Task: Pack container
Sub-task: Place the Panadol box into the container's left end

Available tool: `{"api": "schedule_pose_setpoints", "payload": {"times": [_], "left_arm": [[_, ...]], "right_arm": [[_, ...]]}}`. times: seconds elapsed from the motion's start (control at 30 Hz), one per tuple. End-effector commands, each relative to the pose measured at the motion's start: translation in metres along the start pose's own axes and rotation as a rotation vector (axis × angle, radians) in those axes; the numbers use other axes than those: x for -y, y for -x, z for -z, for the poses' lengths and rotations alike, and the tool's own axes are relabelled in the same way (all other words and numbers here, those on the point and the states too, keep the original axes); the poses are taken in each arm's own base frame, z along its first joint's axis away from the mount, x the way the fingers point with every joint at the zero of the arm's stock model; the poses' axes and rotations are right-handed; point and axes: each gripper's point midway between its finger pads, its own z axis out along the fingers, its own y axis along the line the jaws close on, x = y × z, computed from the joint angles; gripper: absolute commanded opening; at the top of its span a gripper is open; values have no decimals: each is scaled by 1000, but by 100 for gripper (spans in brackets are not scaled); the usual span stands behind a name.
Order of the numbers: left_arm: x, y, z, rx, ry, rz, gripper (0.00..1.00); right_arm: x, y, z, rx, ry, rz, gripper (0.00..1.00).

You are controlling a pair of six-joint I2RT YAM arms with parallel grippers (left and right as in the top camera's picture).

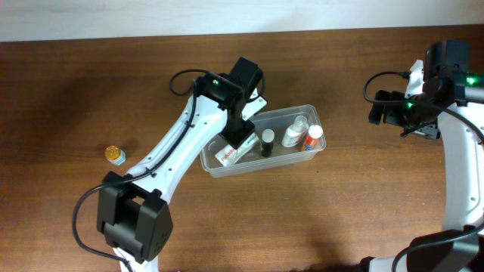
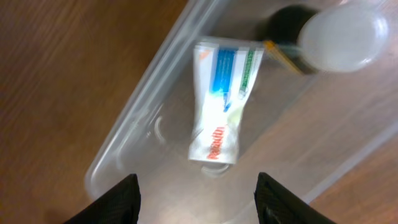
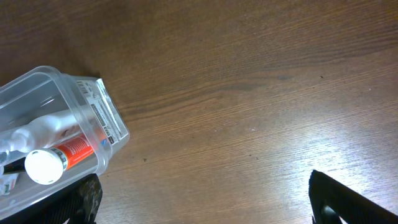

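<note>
The container [image 1: 316,115] is a clear plastic tub in the middle of the table. It holds a white toothpaste tube [image 1: 231,155], a dark bottle [image 1: 267,142], a white bottle [image 1: 293,134] and an orange tube with a white cap [image 1: 313,137]. My left gripper [image 1: 240,138] hangs open and empty just above the tub's left end, over the toothpaste tube [image 2: 217,102]; the tub's rim [image 2: 134,118] shows below it. My right gripper [image 1: 386,112] is open and empty, well right of the tub [image 3: 109,124], above bare table.
A small yellow-capped jar [image 1: 113,154] stands alone on the table at the far left. The left arm [image 1: 174,151] stretches diagonally from the front left base to the tub. The right arm's base is at the front right.
</note>
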Motion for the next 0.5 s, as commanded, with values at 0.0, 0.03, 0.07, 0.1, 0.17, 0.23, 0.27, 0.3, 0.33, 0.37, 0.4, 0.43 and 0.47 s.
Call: {"api": "schedule_pose_setpoints", "payload": {"times": [0.0, 0.03, 0.07, 0.1, 0.17, 0.23, 0.27, 0.3, 0.33, 0.37, 0.4, 0.43, 0.47], "left_arm": [[-44, 3, 38, 92, 94, 179, 60], [-61, -3, 49, 119, 107, 262, 60], [-76, -10, 57, 136, 119, 336, 60], [-88, -15, 62, 147, 128, 390, 61], [-126, -38, 73, 165, 156, 572, 63], [-162, -69, 77, 153, 181, 755, 66], [-175, -84, 77, 136, 190, 823, 68], [-188, -102, 75, 112, 199, 891, 71], [-197, -112, 73, 97, 204, 926, 72], [-212, -133, 68, 67, 210, 987, 72], [-220, -145, 64, 50, 211, 1021, 72], [-226, -155, 59, 36, 209, 1053, 73], [-233, -167, 52, 15, 201, 1097, 75]], "right_arm": [[3, -1, -3, -10, -5, -6, 98], [3, -1, -3, -10, -5, -5, 98], [3, -1, -3, -10, -5, -5, 99], [3, -1, -3, -10, -5, -5, 98], [3, -1, -3, -9, -5, -5, 98], [3, -1, -3, -9, -5, -6, 98], [3, -1, -3, -9, -5, -6, 98], [3, -1, -3, -9, -5, -6, 98], [3, -1, -3, -9, -5, -6, 98], [3, -1, -3, -9, -5, -6, 98], [3, -1, -3, -8, -4, -6, 98], [3, -1, -3, -8, -4, -6, 98], [3, -1, -3, -8, -4, -6, 98]]}}
